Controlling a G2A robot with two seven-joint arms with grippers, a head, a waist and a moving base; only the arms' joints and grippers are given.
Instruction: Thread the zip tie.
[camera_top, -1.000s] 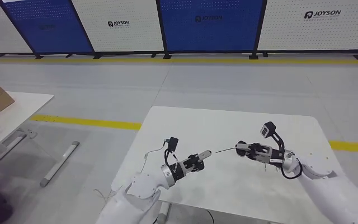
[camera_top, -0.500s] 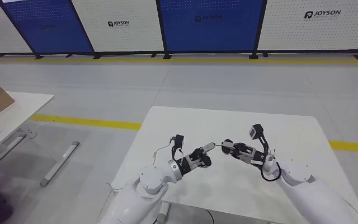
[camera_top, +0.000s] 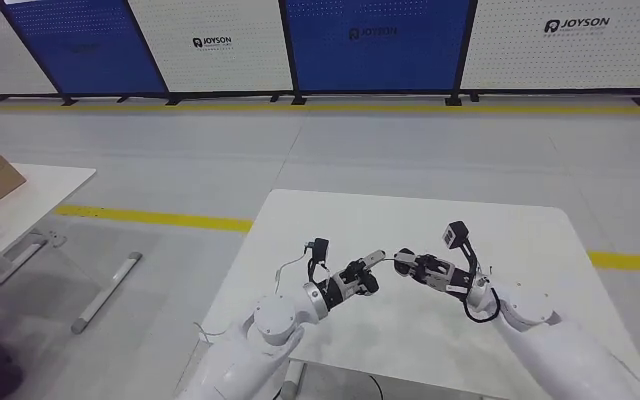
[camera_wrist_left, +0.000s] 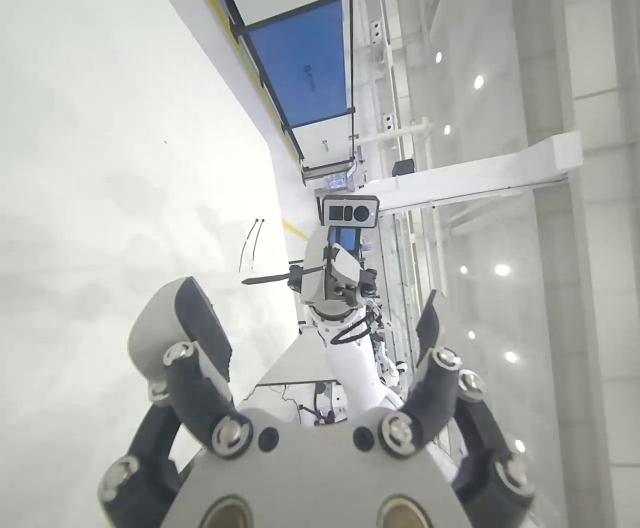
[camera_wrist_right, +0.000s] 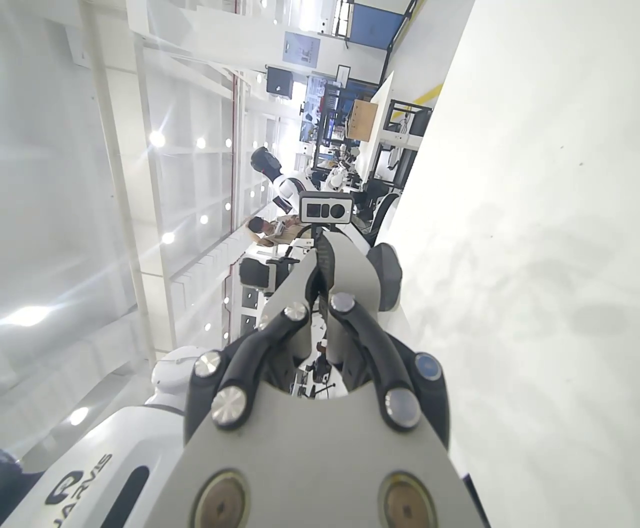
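Seen from above, two white robot arms met over a white desk. The left came in from 7 o'clock and the right from 4 o'clock, and their tips almost touched just short of the desk's centre. Nearest in the left wrist view, the left claw was released, its dark-padded fingers spread wide with nothing between them. Just beyond and facing it, the right claw was clenched on one end of a thin black zip tie. The tie was held above the surface, its long axis running roughly from 3 to 9 o'clock across the desk. Its free end pointed toward 9 o'clock, at the left claw's open gap. Which end was the head could not be told. Farther off, two spare ties lay side by side on the desk. The task looked barely begun: the tie was lifted and presented, but no loop was formed. The free end had yet to be caught and fed through the head.
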